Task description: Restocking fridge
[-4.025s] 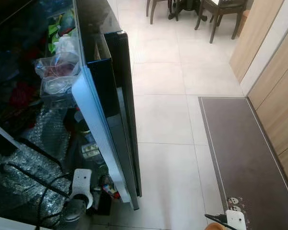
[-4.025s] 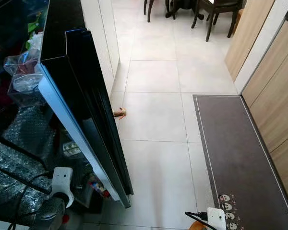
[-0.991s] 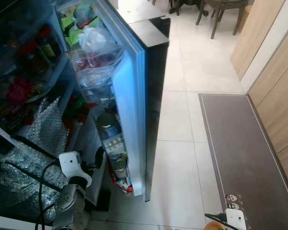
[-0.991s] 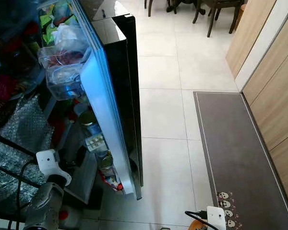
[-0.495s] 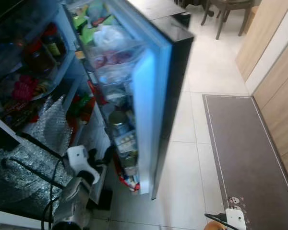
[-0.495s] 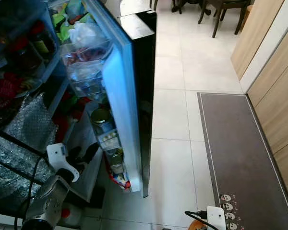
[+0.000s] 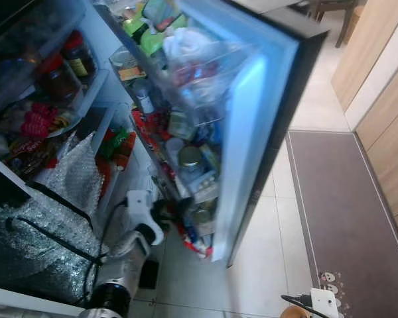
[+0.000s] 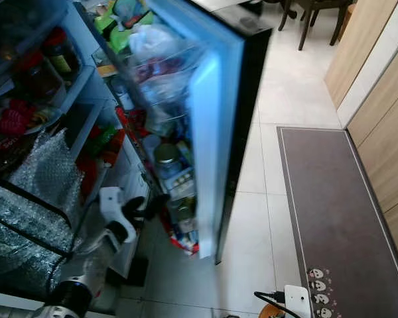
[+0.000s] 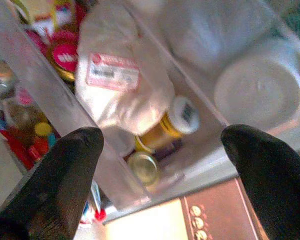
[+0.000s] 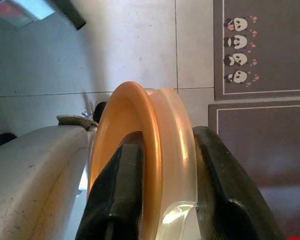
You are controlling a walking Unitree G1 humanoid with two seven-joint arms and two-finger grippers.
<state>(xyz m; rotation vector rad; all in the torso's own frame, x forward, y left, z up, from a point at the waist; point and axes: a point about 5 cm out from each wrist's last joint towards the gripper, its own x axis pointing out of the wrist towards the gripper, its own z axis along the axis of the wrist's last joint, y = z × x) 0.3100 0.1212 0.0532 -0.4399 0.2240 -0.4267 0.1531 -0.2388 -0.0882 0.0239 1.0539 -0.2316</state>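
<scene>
The fridge door (image 7: 265, 99) stands swung out, its inner shelves (image 7: 192, 152) packed with jars, bags and bottles. My left gripper (image 7: 167, 211) reaches low beside the door's bottom shelf. In the left wrist view its fingers (image 9: 65, 175) are spread wide, open, with a clear door bin (image 9: 155, 125) holding a white bag and yellow jars beyond them. My right gripper (image 10: 170, 200) is shut on a clear round container with an orange lid (image 10: 140, 160). It hangs low at the bottom edge (image 7: 298, 309), over the tile floor.
Inside the fridge are shelves (image 7: 86, 86) with jars, and bubble wrap (image 7: 73, 173) lies lower down. A grey mat with panda prints (image 7: 345, 218) lies on the floor to the right, beside wooden cabinets (image 7: 385, 86). Chairs (image 8: 312, 20) stand far back.
The fridge door has swung further open to the right, baring more of its shelves. My left arm has reached forward towards the door's lower shelf. The right gripper holds still.
</scene>
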